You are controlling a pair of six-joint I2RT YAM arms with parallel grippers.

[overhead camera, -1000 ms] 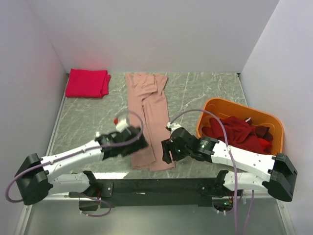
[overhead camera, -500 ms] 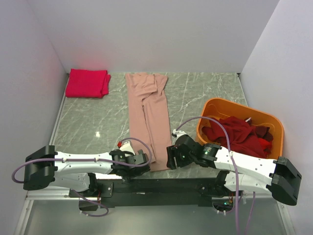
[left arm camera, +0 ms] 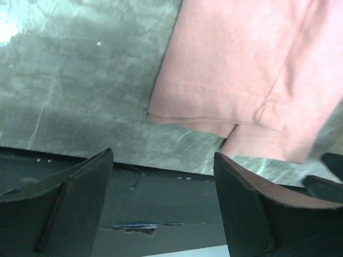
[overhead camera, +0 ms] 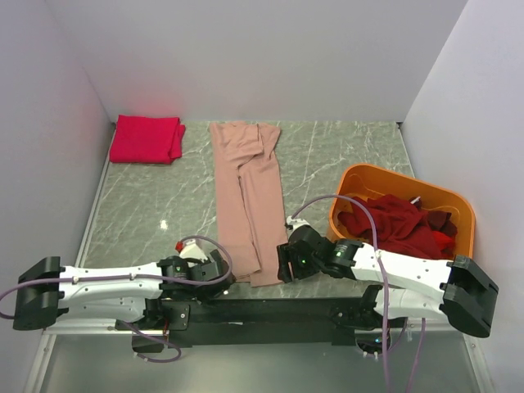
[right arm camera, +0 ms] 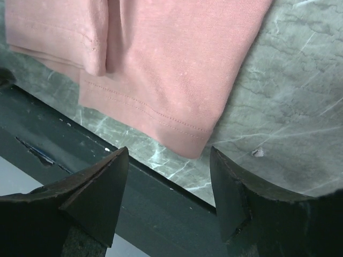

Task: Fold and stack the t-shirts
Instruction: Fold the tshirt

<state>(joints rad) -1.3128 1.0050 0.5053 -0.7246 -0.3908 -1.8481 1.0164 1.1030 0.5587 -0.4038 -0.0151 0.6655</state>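
A dusty-pink t-shirt [overhead camera: 247,196] lies folded into a long strip down the middle of the table. Its near hem shows in the left wrist view [left arm camera: 236,80] and in the right wrist view [right arm camera: 161,64]. My left gripper [overhead camera: 219,277] is open and empty at the near table edge, just left of the hem. My right gripper [overhead camera: 284,264] is open and empty just right of the hem's near corner. A folded crimson-pink t-shirt [overhead camera: 147,138] lies at the far left. Dark red t-shirts [overhead camera: 399,224] are heaped in the orange tub [overhead camera: 360,177].
The orange tub stands at the right of the table. A black rail [overhead camera: 270,309] runs along the near table edge under both grippers. White walls close in the back and both sides.
My left gripper has swung back from over the shirt's near part down to the near table edge. My right gripper has dropped slightly toward the hem's right corner. The shirt's near end now lies flat.
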